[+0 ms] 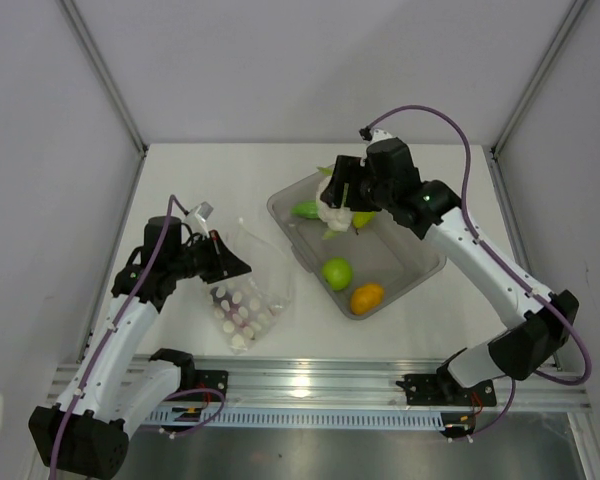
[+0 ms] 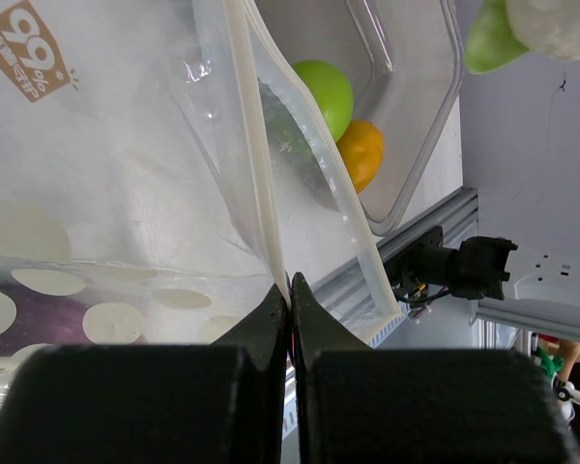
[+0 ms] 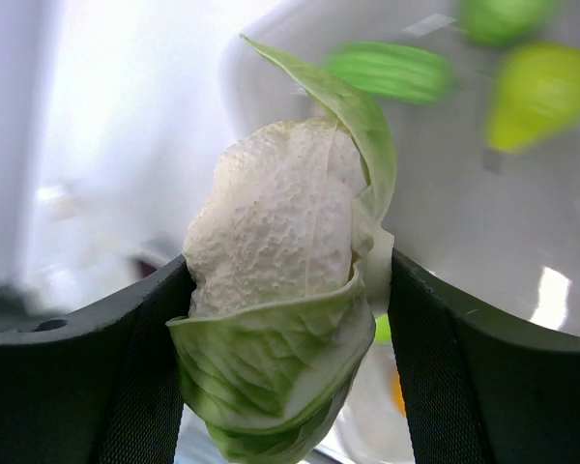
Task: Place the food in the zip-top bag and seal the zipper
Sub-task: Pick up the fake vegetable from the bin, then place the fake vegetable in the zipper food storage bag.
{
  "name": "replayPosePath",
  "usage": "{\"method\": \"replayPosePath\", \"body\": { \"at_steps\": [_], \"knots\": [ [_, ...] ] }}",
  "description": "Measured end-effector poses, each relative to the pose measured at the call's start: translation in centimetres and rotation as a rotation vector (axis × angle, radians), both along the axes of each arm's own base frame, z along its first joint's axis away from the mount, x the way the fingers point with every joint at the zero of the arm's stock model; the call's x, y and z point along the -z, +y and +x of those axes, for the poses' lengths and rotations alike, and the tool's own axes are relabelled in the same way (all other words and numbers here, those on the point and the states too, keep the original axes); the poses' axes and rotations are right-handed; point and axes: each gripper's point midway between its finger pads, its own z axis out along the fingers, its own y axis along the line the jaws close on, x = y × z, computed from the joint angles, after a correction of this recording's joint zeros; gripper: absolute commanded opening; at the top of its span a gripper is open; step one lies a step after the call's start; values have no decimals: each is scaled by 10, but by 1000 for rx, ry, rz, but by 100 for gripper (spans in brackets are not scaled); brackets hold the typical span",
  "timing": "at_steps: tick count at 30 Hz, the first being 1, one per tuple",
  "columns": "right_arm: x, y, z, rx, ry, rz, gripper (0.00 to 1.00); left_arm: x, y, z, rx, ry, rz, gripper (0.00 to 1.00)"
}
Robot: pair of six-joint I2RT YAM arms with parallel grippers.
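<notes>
The white toy cauliflower [image 3: 271, 232], wrapped in pale green leaves, hangs over the far left end of the grey translucent plastic bin [image 1: 432, 268]. It is clamped at its middle between the dark fingers of the right gripper [image 3: 285, 309]. It looks light and fairly firm, and bumpy enough not to slip. The leaves would likely give, so the body is the better hold.

Left of the bin, above the white table [image 1: 180, 170], hangs the clear crinkly zip-top bag [image 1: 242, 300], spotted with pale dots, something purple showing through. The left gripper [image 2: 289, 288] is pinched tight on the thin press-seal zipper [image 2: 256, 164] at the mouth. The film looks floppy and slick, and that strip is its stiffest handle.

A green apple [image 1: 337, 272], an orange citrus [image 1: 367, 297] and a green cucumber [image 1: 306, 210] lie in the bin.
</notes>
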Motion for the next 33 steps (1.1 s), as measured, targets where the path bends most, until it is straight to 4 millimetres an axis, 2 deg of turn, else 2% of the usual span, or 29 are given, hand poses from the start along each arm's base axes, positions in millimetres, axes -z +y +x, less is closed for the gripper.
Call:
{"method": "replayPosePath", "body": {
  "at_steps": [3,7,11,15,23,33],
  "knots": [
    [-27,31,-13,-130,-26,145,33,0,0,0,0,0,-1,1],
    [-37,70,-31,-282,-7,257,32,-1,0,-1,0,-6,-2,1],
    [-21,109,-52,-394,51,279,32,-4,0,-2,0,-16,-3,1],
    [-1,138,-72,-466,106,270,32,-3,0,-3,0,-11,-3,1],
    [24,174,-107,-561,156,240,32,-3,2,-8,-4,7,6,1],
    [36,184,-112,-571,162,224,32,7,8,-15,-25,59,41,1]
  ]
}}
